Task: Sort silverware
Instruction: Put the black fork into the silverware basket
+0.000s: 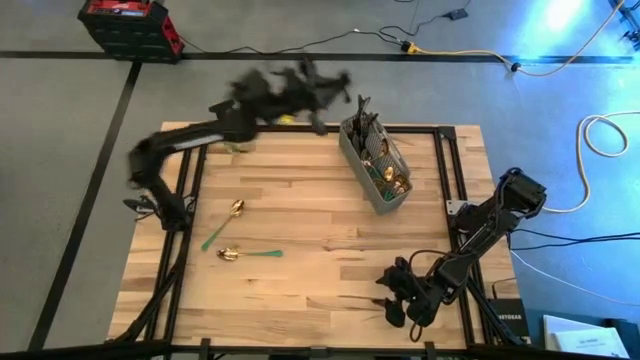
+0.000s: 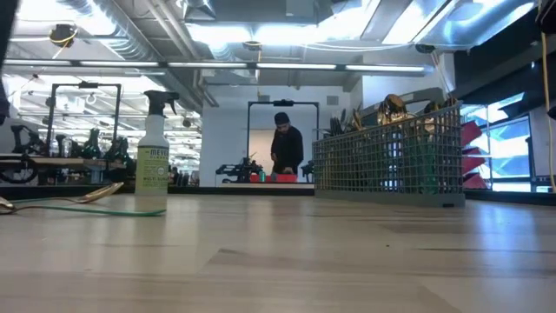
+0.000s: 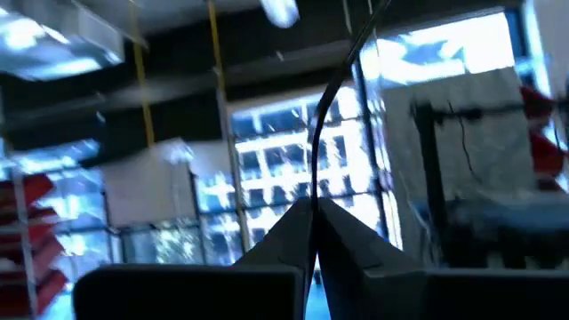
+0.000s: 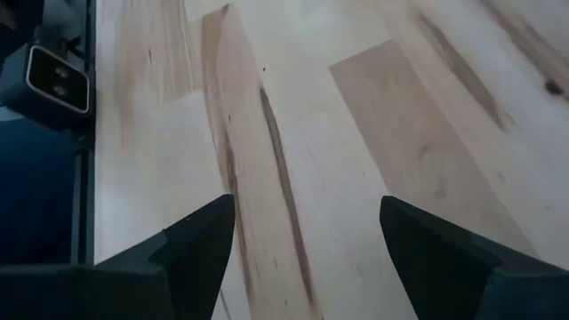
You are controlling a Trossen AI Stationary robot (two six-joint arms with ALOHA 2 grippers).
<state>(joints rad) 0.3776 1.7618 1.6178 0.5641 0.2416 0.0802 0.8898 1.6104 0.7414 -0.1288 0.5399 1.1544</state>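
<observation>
Sorting partly done: most silverware [image 1: 375,150] upright in grey mesh caddy [image 1: 372,195], upper centre-right; two green-handled gold spoons [image 1: 232,253] loose centre-left; left gripper [image 3: 316,213] clamped on dark utensil [image 3: 333,98], raised upper centre; right gripper [image 4: 307,236] parted, idle lower right

Two arms are present, one left gripper [image 1: 300,85] and one right gripper [image 1: 395,300]. One grey mesh caddy [image 1: 372,170] holds several utensils, too crowded to count. Two green-handled spoons with gold bowls lie on the table [image 1: 330,290]: one angled [image 1: 224,222], one level [image 1: 248,254]. One spray bottle [image 2: 153,155] stands in the low view, with one person [image 2: 285,143] behind.
</observation>
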